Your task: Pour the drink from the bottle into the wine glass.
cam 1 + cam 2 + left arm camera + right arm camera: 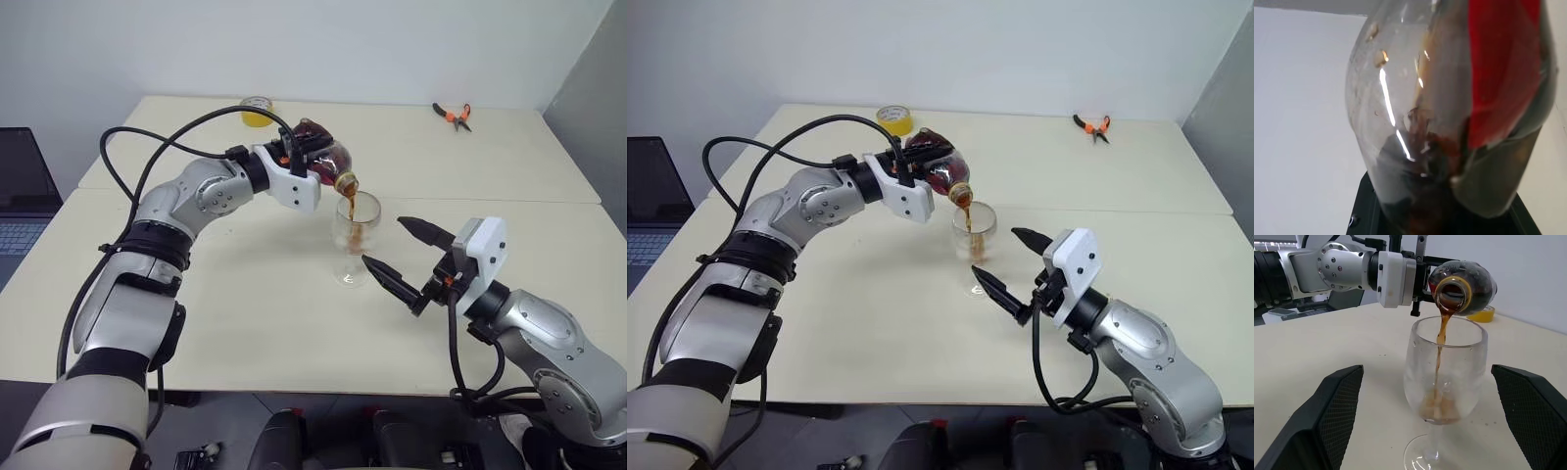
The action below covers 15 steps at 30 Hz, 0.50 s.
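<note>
The bottle is grasped by the left pincer and tilted over the wine glass on the desk. The drink is streamed into the bowl. The right pincer is held released just beside the glass.

Two pale cream tables pushed together stand before a plain white wall.

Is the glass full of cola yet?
No, nearly empty. The wine glass has only a shallow brown pool at the bottom of its bowl, with a thin stream of drink falling from the tipped bottle.
</note>
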Each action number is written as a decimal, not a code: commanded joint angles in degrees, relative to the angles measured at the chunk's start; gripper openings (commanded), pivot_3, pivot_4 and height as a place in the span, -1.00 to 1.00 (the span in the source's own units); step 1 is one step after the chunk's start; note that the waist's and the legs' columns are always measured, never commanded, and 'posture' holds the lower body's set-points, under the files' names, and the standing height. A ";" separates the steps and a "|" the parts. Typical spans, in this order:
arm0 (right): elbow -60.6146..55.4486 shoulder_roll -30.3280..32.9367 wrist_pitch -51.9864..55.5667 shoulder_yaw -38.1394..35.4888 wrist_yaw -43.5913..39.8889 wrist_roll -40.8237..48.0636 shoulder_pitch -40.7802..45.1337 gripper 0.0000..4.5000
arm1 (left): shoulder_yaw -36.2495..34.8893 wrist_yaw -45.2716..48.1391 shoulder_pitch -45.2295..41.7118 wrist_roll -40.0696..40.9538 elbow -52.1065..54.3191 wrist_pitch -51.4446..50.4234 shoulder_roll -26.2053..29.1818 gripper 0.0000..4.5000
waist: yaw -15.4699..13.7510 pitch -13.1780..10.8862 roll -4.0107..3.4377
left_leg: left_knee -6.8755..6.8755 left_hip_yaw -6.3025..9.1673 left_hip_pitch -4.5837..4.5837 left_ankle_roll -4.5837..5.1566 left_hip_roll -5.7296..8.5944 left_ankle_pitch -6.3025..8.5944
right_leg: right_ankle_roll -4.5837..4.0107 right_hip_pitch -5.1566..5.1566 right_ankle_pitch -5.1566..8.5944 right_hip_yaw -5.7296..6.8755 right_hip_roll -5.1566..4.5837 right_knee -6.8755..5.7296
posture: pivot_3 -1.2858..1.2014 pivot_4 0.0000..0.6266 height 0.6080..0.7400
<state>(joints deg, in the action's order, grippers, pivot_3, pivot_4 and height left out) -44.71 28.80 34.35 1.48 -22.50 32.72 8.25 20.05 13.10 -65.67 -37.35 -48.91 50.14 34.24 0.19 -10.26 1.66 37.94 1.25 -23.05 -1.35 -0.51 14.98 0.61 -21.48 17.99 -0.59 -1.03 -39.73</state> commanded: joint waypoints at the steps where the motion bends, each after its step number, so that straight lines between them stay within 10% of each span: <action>1: -1.70 -0.06 -0.37 -0.01 -0.25 -0.01 0.08 1.00 | -0.37 -2.00 -2.69 0.07 0.24 0.89 0.87 -0.60 | 0.00 0.00 0.00 | 0.00 0.00 0.00 0.00 0.00 0.00 | 0.00 0.00 0.00 0.00 0.00 -0.01 | 0.03 -0.52 1.00; 15: -1.72 0.03 -0.58 0.43 -0.35 -0.33 -0.29 1.00 | 0.75 -4.76 -4.63 -1.95 -2.63 2.51 0.97 -0.60 | 0.00 0.00 0.00 | 0.01 -0.02 0.00 0.00 0.01 0.00 | 0.00 -0.02 0.00 -0.01 0.00 -0.05 | 0.03 -0.52 1.00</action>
<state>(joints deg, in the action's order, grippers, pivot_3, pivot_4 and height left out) -44.71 28.80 34.35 2.02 -22.53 32.64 7.84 21.09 9.92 -67.85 -39.64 -52.32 51.94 34.34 0.19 -10.26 1.66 37.95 1.23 -23.04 -1.35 -0.51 14.98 0.61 -21.51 17.99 -0.61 -1.03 -39.79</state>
